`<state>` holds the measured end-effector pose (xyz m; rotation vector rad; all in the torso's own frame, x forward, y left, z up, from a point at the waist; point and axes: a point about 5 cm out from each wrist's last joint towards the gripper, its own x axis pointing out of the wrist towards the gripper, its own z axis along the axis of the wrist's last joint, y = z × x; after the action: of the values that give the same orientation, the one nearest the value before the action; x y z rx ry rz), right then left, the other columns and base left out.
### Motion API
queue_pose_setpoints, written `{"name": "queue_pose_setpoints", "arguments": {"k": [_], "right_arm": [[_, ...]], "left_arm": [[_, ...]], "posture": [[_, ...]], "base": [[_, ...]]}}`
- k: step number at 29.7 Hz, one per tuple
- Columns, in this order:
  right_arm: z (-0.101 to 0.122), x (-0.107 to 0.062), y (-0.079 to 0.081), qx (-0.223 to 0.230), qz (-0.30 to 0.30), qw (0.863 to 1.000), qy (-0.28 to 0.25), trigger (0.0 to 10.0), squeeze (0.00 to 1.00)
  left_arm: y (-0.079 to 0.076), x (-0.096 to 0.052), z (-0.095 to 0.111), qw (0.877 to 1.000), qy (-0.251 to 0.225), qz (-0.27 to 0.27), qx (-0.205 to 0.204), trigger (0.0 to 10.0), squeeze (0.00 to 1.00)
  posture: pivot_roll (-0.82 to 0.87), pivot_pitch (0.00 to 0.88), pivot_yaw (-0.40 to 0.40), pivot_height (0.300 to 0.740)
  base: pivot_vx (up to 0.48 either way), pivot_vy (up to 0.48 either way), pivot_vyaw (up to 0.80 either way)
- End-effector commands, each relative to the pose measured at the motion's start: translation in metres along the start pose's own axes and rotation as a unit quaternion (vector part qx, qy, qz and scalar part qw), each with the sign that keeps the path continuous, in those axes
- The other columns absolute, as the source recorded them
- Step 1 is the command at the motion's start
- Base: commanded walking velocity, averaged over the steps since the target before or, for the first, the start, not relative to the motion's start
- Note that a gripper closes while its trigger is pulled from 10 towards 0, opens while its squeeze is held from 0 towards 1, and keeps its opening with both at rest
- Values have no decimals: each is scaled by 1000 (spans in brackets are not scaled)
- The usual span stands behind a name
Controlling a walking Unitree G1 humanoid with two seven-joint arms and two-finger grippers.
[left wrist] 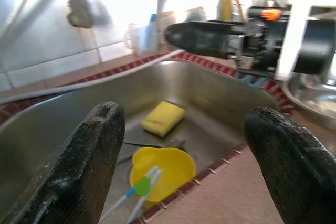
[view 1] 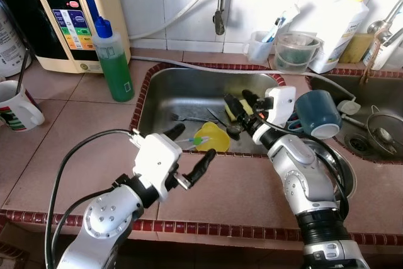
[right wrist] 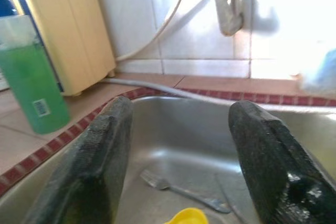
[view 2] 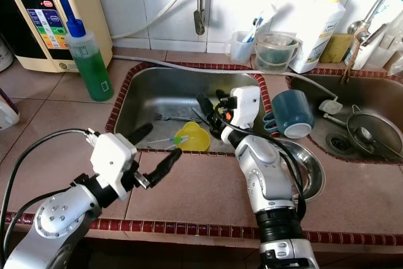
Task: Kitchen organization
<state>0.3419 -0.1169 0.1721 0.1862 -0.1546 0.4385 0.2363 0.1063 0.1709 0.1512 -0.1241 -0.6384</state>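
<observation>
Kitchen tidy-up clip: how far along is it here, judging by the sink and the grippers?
Early. Nothing looks put away: the yellow bowl with training chopsticks, the sponge and a fork lie in the sink. In hand: nothing; the left gripper is open near the bowl, the right gripper open over the sink. Left: clearing the sink and the teal mug on the divider.
</observation>
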Motion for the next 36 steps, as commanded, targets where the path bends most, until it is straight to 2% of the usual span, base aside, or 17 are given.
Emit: {"name": "queue_pose_setpoints", "arguments": {"k": [1,2,3,5,12,14,16,18,21,23,28,36], "right_arm": [[7,-1,-1,-12,-9,1000,-18,10000,1000],[8,-1,0,-13,-13,1000,-21,10000,1000],[8,-2,-1,-20,-24,999,-26,10000,12],[9,-5,-2,-34,-45,998,-35,10000,0],[8,-9,-6,-43,-75,995,-41,10000,0],[8,-12,-11,-69,-102,991,-44,10000,0],[7,-14,-13,-80,-114,989,-46,10000,0],[5,-19,-14,-113,-127,984,-50,10000,0],[-2,-26,-12,-150,-139,977,-51,10000,0],[-4,-27,-11,-156,-140,976,-50,10000,0],[-17,-37,-9,-169,-157,972,-39,10000,0],[-34,-54,-2,-177,-178,968,-25,10000,0]], "left_arm": [[4,1,0,1000,-5,12,-2,10000,0],[6,2,0,1000,-6,18,-4,10000,0],[12,4,-2,999,-7,36,-11,10000,0],[25,10,-6,997,-9,76,-19,10000,0],[39,17,-10,991,-10,125,-42,10000,0],[46,21,-13,986,-9,164,-33,10000,0],[48,23,-14,983,-11,179,-29,10000,0],[50,25,-20,978,-8,205,-35,10000,0],[51,27,-26,972,-15,226,-57,10000,0],[51,27,-30,972,-9,229,-55,10000,0],[49,26,-45,966,-7,240,-90,10000,0],[39,16,-62,965,-7,236,-111,10000,0]], "posture": [[-58,42,-32,740],[-58,42,-32,740],[-64,23,-34,740],[-72,0,-36,740],[-79,0,-35,740],[-87,0,-37,740],[-87,0,-37,740],[-88,0,-38,740],[-90,0,-40,740],[-93,0,-40,740],[-94,0,-39,740],[-105,0,-35,740]], "base": [[0,0,0],[0,0,0],[0,0,0],[0,0,0],[0,0,0],[0,0,0],[0,0,0],[0,0,0],[0,0,0],[0,0,0],[0,0,0],[0,0,0]]}}
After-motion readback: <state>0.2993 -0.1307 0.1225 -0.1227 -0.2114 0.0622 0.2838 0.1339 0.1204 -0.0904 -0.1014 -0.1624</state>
